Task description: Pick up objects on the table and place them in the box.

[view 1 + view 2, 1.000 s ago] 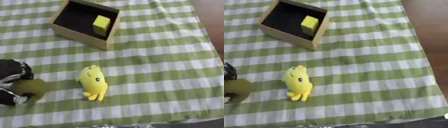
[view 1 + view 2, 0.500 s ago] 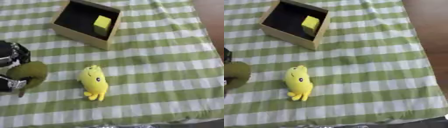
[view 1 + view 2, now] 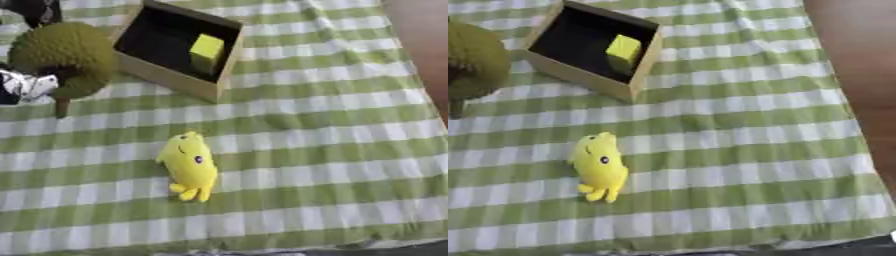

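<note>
At upper left, the left hand [image 3: 24, 86] grips a rough olive-green round fruit with a stem [image 3: 63, 59] beside the open cardboard box [image 3: 166, 80] holding a yellow block [image 3: 206, 49]. Only the left eye view shows the hand; the right eye view crops it out.

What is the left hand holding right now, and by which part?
The left hand holds a round olive-green spiky durian-like toy, gripped at its lower left side, beside the brown stem.

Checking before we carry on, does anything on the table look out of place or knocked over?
Nothing stands out. The yellow plush toy lies flat on the checked cloth, the box sits upright with a yellow block inside.
</note>
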